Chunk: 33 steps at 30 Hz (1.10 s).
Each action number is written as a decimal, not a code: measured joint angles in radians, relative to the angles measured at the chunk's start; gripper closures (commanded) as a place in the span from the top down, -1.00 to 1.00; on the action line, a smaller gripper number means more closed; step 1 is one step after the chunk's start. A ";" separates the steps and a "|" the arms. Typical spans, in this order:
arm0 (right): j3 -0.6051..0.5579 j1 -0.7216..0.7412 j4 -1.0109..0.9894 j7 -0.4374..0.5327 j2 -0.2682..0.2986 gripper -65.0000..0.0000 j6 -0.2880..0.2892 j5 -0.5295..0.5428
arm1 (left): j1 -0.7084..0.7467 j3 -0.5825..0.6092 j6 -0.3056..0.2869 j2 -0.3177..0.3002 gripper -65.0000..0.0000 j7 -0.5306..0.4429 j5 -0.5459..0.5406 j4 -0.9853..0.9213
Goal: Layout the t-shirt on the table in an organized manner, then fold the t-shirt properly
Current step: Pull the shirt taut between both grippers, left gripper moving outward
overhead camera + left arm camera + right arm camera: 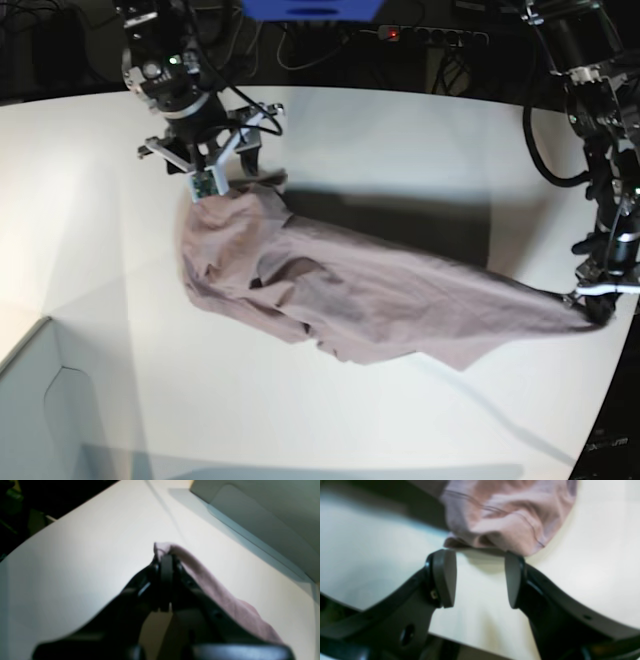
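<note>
The mauve t-shirt (350,290) lies wrinkled on the white table (400,130), stretched from the upper left to the right edge in the base view. My left gripper (166,555) is shut on one corner of the t-shirt (225,597) and holds it well above the table (75,555), at the far right of the base view (592,300). My right gripper (480,555) is open, and bare table (595,567) shows between its pads. The bunched edge of the t-shirt (505,517) lies just beyond its fingertips.
A pale box corner (40,400) sits at the table's near left and also fills the top right of the left wrist view (262,510). Cables and a power strip (430,35) lie beyond the far edge. The table's curved edge runs close to my left arm.
</note>
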 measured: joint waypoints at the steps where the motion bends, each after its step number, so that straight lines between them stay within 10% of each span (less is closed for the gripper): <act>1: -0.003 0.012 -0.024 -0.001 -0.020 -0.04 0.000 0.000 | 0.009 -0.001 0.000 -0.002 -1.00 -0.004 0.000 0.000; 29: -0.080 0.322 -0.475 0.033 -0.064 -0.06 -0.002 0.008 | 0.076 0.003 -0.004 0.026 -1.00 -0.005 0.000 0.005; 33: -0.079 0.335 -0.491 0.037 -0.060 -0.68 -0.002 0.008 | 0.087 -0.001 -0.004 0.026 -1.00 -0.006 -0.001 0.005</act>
